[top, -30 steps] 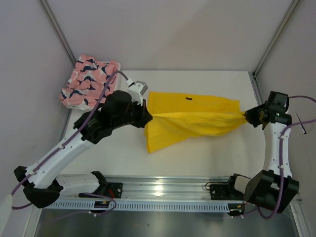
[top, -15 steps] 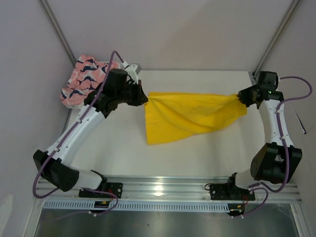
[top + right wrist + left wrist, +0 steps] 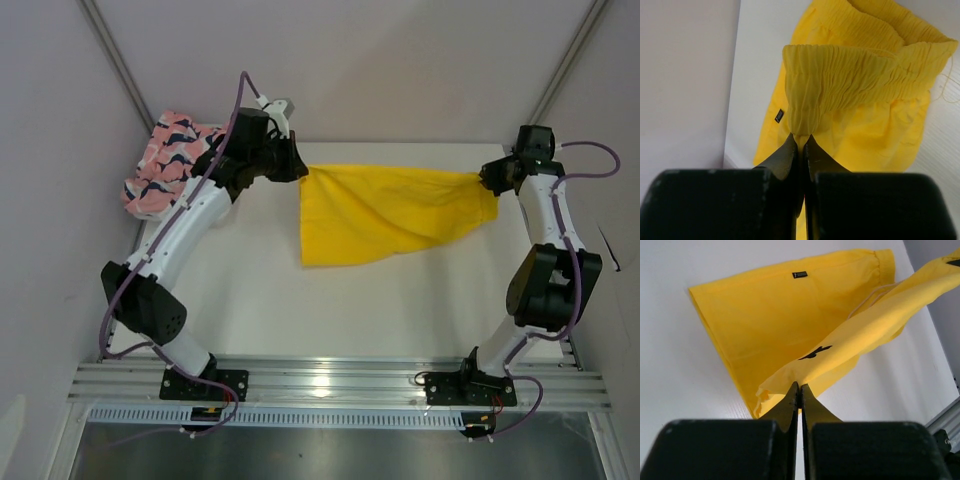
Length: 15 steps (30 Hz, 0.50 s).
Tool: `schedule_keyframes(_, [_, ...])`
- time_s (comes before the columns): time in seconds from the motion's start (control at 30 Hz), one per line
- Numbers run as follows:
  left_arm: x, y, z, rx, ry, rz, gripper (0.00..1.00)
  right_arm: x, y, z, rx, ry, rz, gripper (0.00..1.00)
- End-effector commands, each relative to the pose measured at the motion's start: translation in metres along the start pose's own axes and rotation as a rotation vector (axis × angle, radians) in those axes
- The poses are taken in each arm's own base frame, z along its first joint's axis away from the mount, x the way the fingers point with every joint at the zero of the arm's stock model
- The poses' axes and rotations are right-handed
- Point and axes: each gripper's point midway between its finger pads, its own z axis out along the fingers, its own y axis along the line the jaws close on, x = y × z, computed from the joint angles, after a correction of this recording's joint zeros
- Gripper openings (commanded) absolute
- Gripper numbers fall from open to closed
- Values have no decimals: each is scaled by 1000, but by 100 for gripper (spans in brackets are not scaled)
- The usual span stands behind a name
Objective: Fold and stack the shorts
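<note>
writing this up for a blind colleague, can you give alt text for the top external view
A pair of yellow shorts hangs stretched over a white table between the left claw, shut on one end, and the right claw, shut on the other. A pair of pink print shorts lies at the far left corner.

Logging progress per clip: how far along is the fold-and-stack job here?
Done: the pink shorts look folded, lying at the far left corner. In hand: left fingers and right fingers are both shut on the yellow shorts, holding one layer stretched above the rest, mid-fold. Left: finish that fold and stack the two pairs.
</note>
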Motion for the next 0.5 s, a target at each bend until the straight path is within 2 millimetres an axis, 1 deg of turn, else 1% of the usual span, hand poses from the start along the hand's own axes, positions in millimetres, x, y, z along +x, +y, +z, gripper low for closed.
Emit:
schedule_keyframes(0.0, [-26,22,15,-44,-54,2,0,-25,43,13,-101,-65,14,0])
schedule_keyframes(0.03, [-24,29,21,-53,-47,-8,0,-26,51,18,-119,-64,14,0])
schedule_keyframes(0.07, [-27,38,25,-65,-51,-24,0,-23,52,35,-114,-50,6,0])
schedule_keyframes(0.1, [-22,47,37,-76,-33,-38,0,-26,69,37,-159,-60,-7,0])
schedule_keyframes(0.13, [-27,52,42,-81,-43,-46,0,-28,79,43,-188,-64,-10,0])
schedule_keyframes(0.17, [-27,64,48,-99,-44,-60,0,-28,86,50,-202,-64,-20,0])
schedule_keyframes(0.2, [-30,72,53,-115,-48,-67,0,-27,97,67,-220,-57,-30,5])
schedule_keyframes(0.23, [-22,85,69,-139,-24,-80,0,-27,106,74,-243,-53,-37,9])
schedule_keyframes(0.27, [-27,96,75,-155,-36,-92,0,-26,112,84,-258,-50,-52,11])
schedule_keyframes(0.3, [-30,102,81,-162,-40,-100,0,-18,106,114,-239,-25,-57,30])
schedule_keyframes(0.33, [-17,118,101,-182,-2,-118,0,-24,129,113,-297,-42,-69,47])
schedule_keyframes(0.37, [-24,126,106,-191,-18,-132,11,-22,134,121,-320,-34,-87,61])
schedule_keyframes(0.4, [-20,133,115,-197,-9,-142,23,-21,140,128,-355,-27,-127,79])
schedule_keyframes(0.43, [-17,143,121,-226,-6,-150,52,-18,141,141,-362,-3,-135,86])
schedule_keyframes(0.47, [-11,152,130,-252,10,-162,64,-18,142,144,-377,8,-151,88])
